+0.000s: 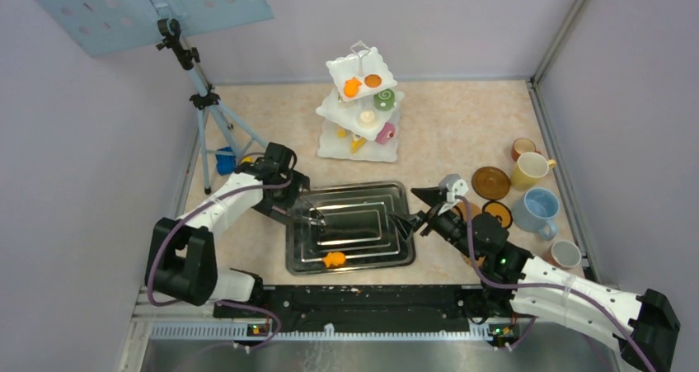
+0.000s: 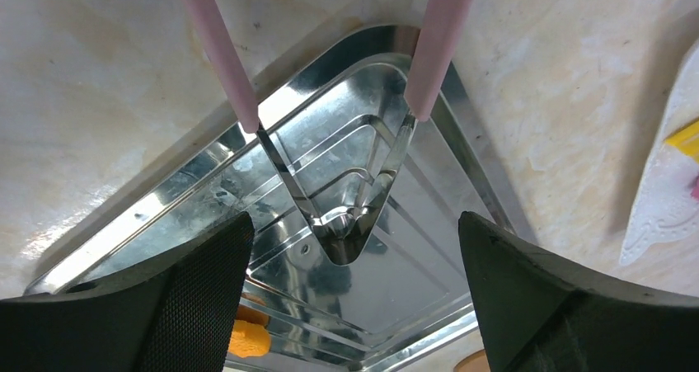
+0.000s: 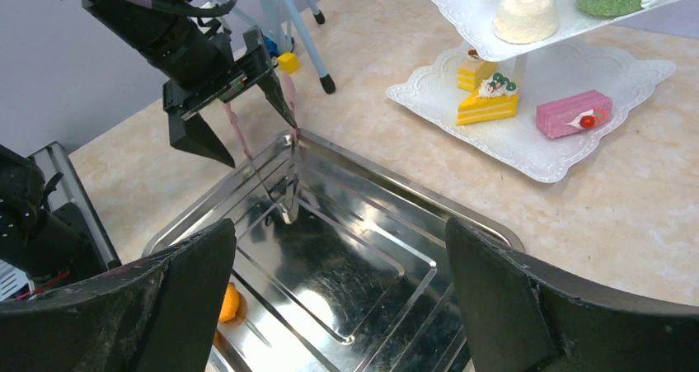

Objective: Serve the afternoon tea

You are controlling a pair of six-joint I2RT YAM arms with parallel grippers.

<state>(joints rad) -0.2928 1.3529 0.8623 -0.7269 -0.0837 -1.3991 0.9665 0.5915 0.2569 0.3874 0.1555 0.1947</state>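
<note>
Now, wide-open jaws over the steel tray.
Left tool sits at the pink tongs, hold unclear; right tool grips nothing.

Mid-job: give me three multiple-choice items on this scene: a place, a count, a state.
1. The pink rectangular toy cake sits on which tier of the white three-tier stand? A top B middle C bottom
2. How many toy pastries lie in the rectangular steel tray? A none B one C three
3. The right gripper is: A open, empty B shut on a mug C shut on tongs
Answers: 1 C: it lies on the lowest plate. 2 B: only one orange pastry lies there. 3 A: fingers wide apart, nothing between.
</note>
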